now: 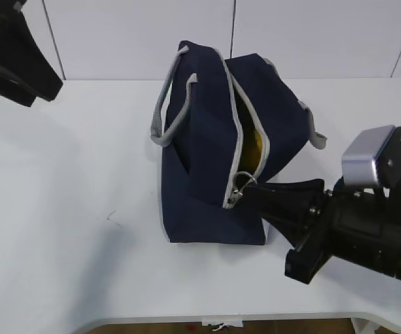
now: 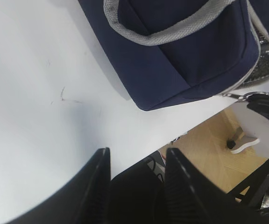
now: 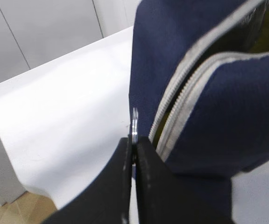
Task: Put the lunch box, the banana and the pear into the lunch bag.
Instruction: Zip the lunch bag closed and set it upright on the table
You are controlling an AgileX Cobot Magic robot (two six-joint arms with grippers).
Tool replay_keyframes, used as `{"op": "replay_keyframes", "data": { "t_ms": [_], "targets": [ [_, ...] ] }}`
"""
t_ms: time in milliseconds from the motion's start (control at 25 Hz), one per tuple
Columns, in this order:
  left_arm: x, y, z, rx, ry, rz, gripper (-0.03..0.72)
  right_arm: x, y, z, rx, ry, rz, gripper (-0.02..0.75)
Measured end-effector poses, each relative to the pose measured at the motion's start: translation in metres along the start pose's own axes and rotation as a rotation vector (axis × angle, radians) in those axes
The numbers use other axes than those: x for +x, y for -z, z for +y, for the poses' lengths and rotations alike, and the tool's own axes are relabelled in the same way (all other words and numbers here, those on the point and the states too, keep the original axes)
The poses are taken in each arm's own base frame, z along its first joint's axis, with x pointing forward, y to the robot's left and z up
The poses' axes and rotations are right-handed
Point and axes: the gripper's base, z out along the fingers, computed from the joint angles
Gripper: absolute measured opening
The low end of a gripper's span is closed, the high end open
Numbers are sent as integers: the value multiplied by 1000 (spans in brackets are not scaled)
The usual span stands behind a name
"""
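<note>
The navy lunch bag (image 1: 207, 174) stands mid-table with its grey handles (image 1: 169, 111) up and its zipper partly apart. Its corner fills the top of the left wrist view (image 2: 186, 46). My right gripper (image 1: 250, 193) is shut on the zipper's metal ring pull (image 3: 135, 122) at the bag's near end. Something yellow (image 1: 253, 146) shows through the gap, and I cannot tell whether it is the banana or the pear. The lunch box is hidden. My left gripper (image 2: 137, 151) hangs open and empty above the table's front edge, left of the bag.
The left arm (image 1: 12, 56) sits high at the front left. White table (image 1: 68, 209) stretches left of the bag, with a small scratch (image 2: 62, 95). The table's front edge (image 1: 186, 319) runs close below the bag, with wooden floor (image 2: 209, 149) beyond it.
</note>
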Motion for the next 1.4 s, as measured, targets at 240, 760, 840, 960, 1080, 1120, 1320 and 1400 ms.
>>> {"op": "replay_keyframes", "data": {
  "t_ms": [240,760,840,960,1080,1120,1320,1400],
  "targets": [
    [0,0,0,0,0,0,297,-22,-7,-3,6,12,-31,1],
    [0,0,0,0,0,0,296,-69,-23,-13,41,66,-54,1],
    [0,0,0,0,0,0,296,-76,-25,-14,43,68,-61,1],
    [0,0,0,0,0,0,297,-86,-28,-17,64,74,-63,1],
    [0,-1,-2,3,-6,3,297,-97,-31,-21,93,65,-63,1],
    [1,-2,-4,2,-15,7,297,-101,-32,-22,100,64,-68,1],
    [5,-9,-19,10,-74,36,297,-122,-35,-28,150,32,-81,1],
    [6,-11,-25,17,-94,45,297,-128,-36,-30,171,-2,-80,1]
  ]
}}
